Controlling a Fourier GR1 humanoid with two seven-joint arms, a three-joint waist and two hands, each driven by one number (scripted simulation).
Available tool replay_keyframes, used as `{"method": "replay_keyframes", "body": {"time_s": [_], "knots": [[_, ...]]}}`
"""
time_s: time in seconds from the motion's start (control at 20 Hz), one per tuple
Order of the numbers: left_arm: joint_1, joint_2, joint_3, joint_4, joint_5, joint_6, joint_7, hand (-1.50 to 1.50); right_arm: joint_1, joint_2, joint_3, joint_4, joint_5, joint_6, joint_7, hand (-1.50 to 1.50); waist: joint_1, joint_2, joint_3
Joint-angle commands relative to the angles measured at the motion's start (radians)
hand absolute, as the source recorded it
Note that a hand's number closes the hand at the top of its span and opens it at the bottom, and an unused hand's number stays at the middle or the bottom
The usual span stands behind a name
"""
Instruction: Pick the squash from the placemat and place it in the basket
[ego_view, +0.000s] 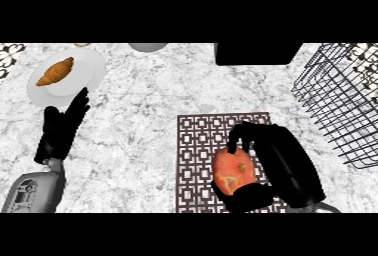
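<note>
Wire basket (336, 105), orange squash (233, 171) outside

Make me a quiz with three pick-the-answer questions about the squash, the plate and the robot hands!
1. Where is the squash?
A. in the basket
B. over the placemat
C. on the plate

2. What colour is the plate under the croissant?
A. white
B. blue
C. green

3. What is the right robot hand doing?
A. lying flat on the counter
B. curling round the squash
C. touching the croissant

Answers:
1. B, the squash shows against the patterned placemat, far from the wire basket.
2. A, the round plate at the upper left is white.
3. B, its fingers and thumb wrap both ends of the squash, while the left robot hand rests open beside the plate.
</note>
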Motion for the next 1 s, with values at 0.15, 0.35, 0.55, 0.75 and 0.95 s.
{"method": "replay_keyframes", "body": {"time_s": [0.15, 0.35, 0.55, 0.75, 0.95], "knots": [[-0.036, -0.007, -0.01, 0.014, -0.016, 0.011, 0.017, 0.0, -0.224, 0.006, -0.13, -0.308, -0.21, 0.109, 0.367, 1.5, 0.009, 0.004, -0.001], [0.027, -0.025, -0.041, -0.044, -0.032, 0.014, 0.019, 0.0, -0.45, 0.007, -0.257, -0.318, -0.312, 0.184, 0.592, 1.5, 0.02, 0.003, -0.001], [-0.035, -0.041, -0.033, -0.015, -0.022, 0.024, 0.053, 0.0, -0.647, -0.042, -0.419, -0.227, -0.419, 0.242, 0.684, 1.5, 0.013, 0.004, 0.0], [-0.033, -0.012, -0.012, 0.022, -0.02, 0.008, 0.005, 0.0, -0.792, -0.136, -0.501, -0.132, -0.446, 0.243, 0.726, 1.5, 0.007, 0.004, -0.001], [0.001, -0.03, -0.035, -0.071, -0.008, 0.001, 0.064, 0.0, -0.814, -0.317, -0.486, 0.024, -0.368, 0.322, 0.637, 1.5, 0.019, 0.004, -0.002]]}}
